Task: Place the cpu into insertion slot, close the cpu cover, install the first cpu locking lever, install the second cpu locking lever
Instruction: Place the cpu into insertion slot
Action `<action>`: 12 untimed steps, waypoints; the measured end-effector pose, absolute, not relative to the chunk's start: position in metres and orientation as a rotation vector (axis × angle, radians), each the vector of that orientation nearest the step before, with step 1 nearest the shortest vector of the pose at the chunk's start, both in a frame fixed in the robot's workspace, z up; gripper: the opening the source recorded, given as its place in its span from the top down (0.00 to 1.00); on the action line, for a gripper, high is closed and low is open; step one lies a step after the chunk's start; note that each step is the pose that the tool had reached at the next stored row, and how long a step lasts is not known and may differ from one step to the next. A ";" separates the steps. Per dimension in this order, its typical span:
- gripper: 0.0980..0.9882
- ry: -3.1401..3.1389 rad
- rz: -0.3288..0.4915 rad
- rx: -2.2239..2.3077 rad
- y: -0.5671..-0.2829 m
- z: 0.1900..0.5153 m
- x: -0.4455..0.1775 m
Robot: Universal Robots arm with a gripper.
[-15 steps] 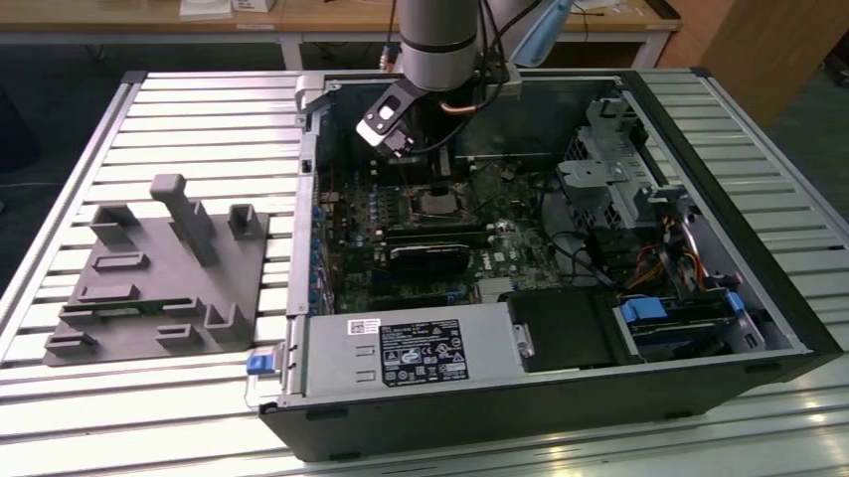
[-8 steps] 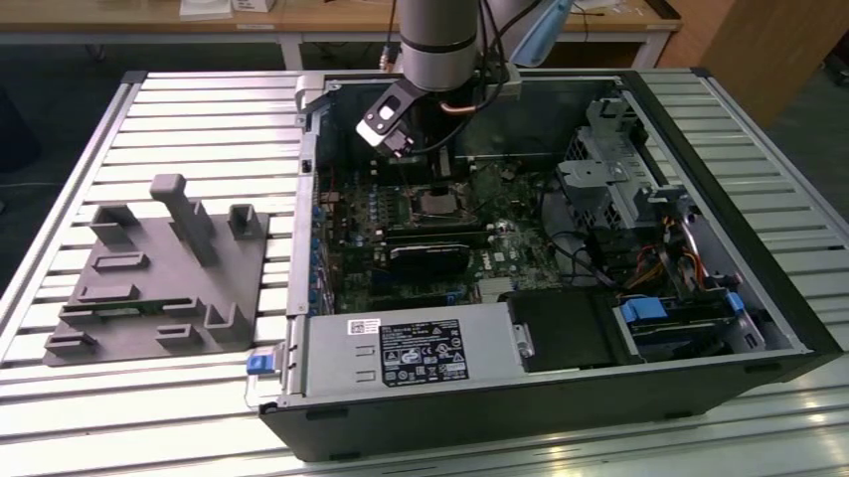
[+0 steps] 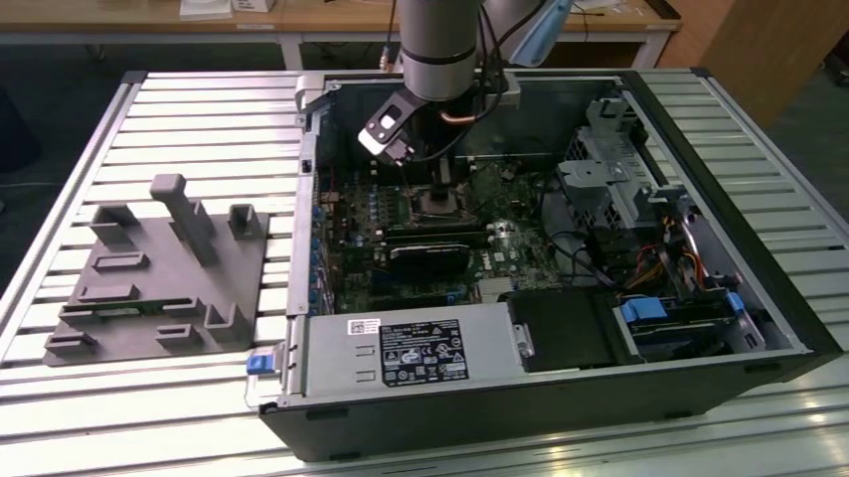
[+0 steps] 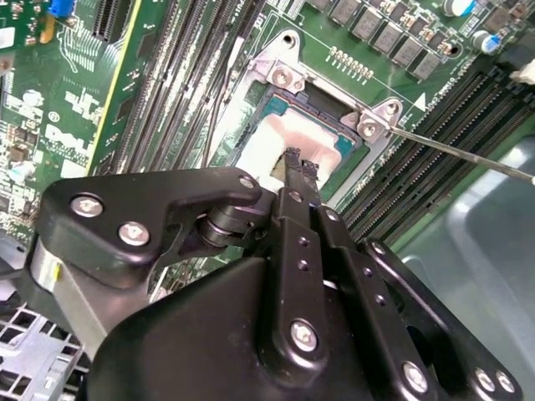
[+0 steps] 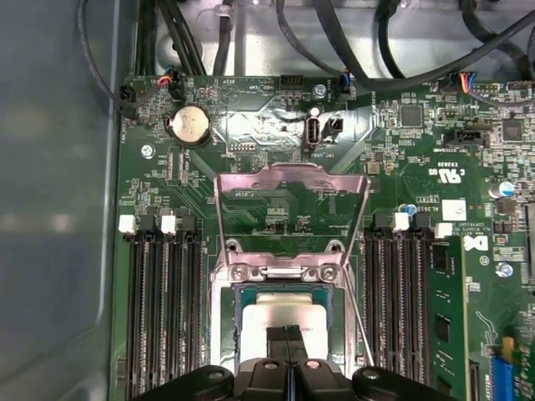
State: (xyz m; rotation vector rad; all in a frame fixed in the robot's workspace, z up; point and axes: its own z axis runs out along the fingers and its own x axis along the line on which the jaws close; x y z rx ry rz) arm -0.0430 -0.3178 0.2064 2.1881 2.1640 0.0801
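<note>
Here's the arm (image 3: 438, 35) in the exterior view: a smooth silver-grey tube ending in a darker grey band. A pale blue joint cap (image 3: 542, 30) sits at its two o'clock, with black cables (image 3: 488, 45) alongside. At seven o'clock off the band there's a black-and-white camera bracket (image 3: 388, 129). In the second wrist view the gripper (image 4: 301, 161) is matte black. Its linkage plates (image 4: 142, 221) are studded with silver screws (image 4: 303, 335), and it tapers to two slim black fingers (image 4: 292, 171).
</note>
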 end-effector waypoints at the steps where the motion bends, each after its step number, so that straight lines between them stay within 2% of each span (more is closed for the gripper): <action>1: 0.99 2.164 0.080 2.188 -0.318 0.205 -0.043; 12: 0.99 2.165 0.081 2.189 -0.318 0.200 -0.043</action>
